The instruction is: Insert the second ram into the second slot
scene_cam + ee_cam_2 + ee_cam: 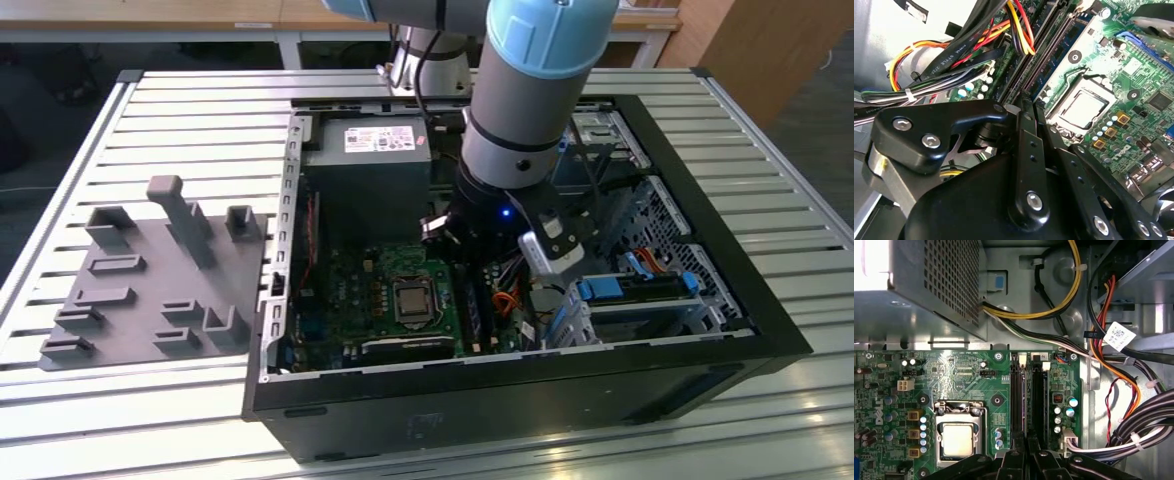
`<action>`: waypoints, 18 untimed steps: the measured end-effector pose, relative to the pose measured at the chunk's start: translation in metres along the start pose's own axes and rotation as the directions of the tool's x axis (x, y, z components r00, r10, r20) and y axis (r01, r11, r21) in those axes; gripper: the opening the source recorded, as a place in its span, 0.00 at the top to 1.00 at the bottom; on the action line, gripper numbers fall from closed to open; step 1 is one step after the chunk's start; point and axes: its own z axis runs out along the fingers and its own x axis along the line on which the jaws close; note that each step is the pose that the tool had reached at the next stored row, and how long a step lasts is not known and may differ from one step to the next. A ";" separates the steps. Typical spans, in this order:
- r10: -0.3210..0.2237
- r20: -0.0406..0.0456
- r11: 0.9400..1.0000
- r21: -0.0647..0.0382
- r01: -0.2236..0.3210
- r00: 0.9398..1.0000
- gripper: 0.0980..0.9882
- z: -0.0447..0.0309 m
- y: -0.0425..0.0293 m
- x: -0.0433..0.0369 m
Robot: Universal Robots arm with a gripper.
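Note:
My gripper (pixel 483 262) reaches down into the open computer case (pixel 747 330), low over the memory slots (pixel 1016 395) beside the processor socket (pixel 958 439). In both wrist views the black fingers (pixel 1026 115) are drawn together, their tips right at one end of the slots (pixel 1051 47). A thin edge (pixel 1026 395) runs between the two black slot rails, in line with the fingertips (pixel 1019 442). I cannot tell whether it is the second ram, but the fingers do not pinch it. A dark stick (pixel 473 312) stands in the slots in the exterior view.
Cable bundles (pixel 944 60) hang close beside the fingers. The power supply (pixel 367 150) sits at the case's far end, and light-blue drive brackets (pixel 627 290) on the exterior view's right. A grey fixture plate (pixel 147 285) with upright posts lies outside the case on the exterior view's left.

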 end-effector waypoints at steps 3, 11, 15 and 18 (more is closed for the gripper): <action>0.000 0.000 1.000 0.000 0.000 1.000 0.96 0.0010 0.0000 -0.0001; 0.000 0.000 1.000 0.000 0.000 1.000 0.96 0.0035 0.0000 -0.0001; 0.000 0.000 1.000 0.000 0.000 1.000 0.96 0.0043 0.0000 -0.0002; 0.000 0.000 1.000 0.000 0.000 1.000 0.96 0.0059 -0.0001 -0.0003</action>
